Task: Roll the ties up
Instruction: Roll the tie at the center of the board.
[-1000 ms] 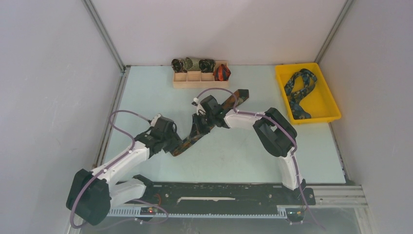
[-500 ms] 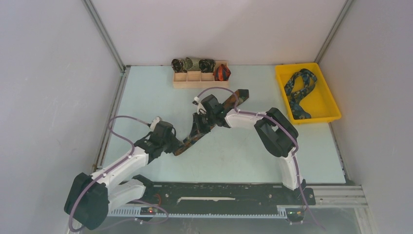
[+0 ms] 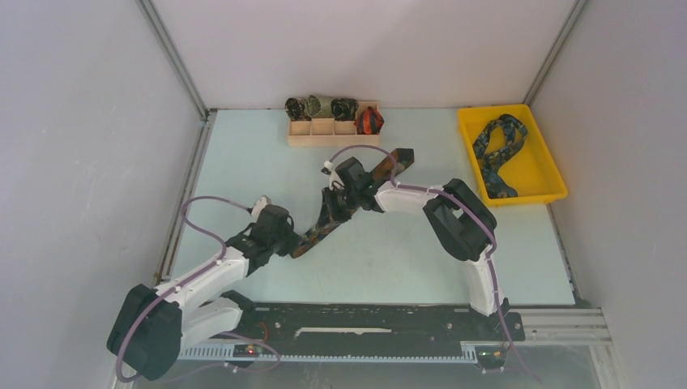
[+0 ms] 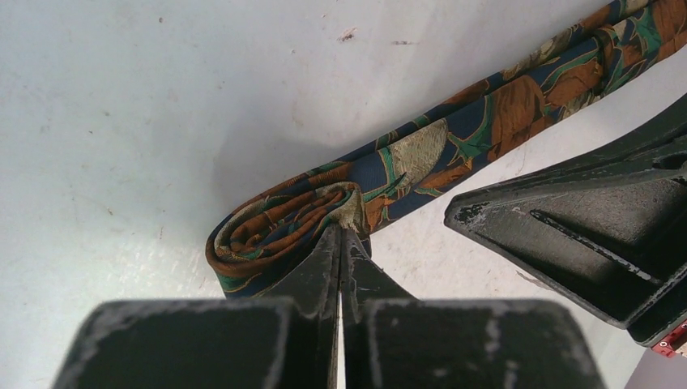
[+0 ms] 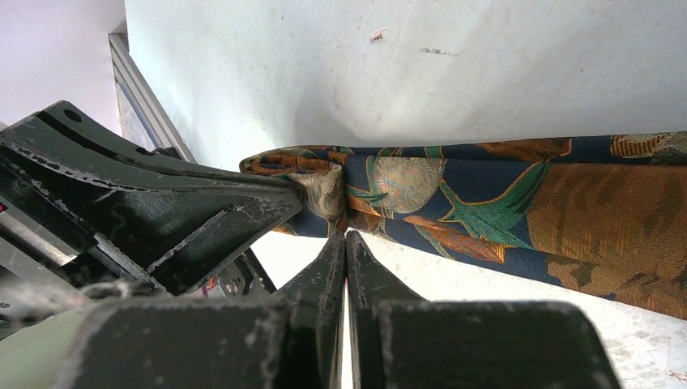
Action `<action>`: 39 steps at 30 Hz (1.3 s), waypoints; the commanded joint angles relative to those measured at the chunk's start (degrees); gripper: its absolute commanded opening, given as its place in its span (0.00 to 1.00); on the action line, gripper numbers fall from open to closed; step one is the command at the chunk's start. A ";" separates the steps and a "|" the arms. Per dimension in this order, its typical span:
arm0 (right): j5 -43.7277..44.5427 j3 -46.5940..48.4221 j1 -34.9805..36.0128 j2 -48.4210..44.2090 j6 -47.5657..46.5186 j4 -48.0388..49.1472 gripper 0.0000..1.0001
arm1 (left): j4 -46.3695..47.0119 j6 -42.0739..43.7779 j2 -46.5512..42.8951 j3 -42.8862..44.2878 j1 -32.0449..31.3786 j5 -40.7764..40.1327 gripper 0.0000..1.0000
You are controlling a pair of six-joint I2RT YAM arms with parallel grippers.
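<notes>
While the long brown, orange and green printed fabric necktie (image 3: 315, 232) lies diagonally across the pale blue-green desk (image 3: 389, 259), its near end toward the left arm and its far end short of the tray at the back, both arms reach in over its near half. That near end is turned over on itself into a small, loose first coil resting on the desk.

The left end effector (image 4: 341, 237) is clenched. Its black fingertips press together right at the open side of the coil, where the cloth puckers between them, so it grasps the necktie there. The right end effector (image 5: 346, 237) is clenched too, its tips meeting against the near edge of the flat strip just beside the coil. Whether any cloth is caught between them cannot be told. The two end effectors sit close together, almost tip to tip.

At the far edge of the desk stands a light wooden divided tray (image 3: 324, 139). Three dark rolled ties (image 3: 322, 106) sit in a row along its back, and a red-orange and black rolled tie (image 3: 369, 121) sits at its right end. To the right, a yellow plastic bin (image 3: 536, 166) holds a navy and teal-green tie (image 3: 496, 154), unrolled and loosely curled.
</notes>
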 commanded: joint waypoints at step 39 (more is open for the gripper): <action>-0.34 12.35 7.17 5.78 -6.22 -9.00 0.07 | -17.81 3.47 -33.76 -7.06 -0.67 -7.97 0.70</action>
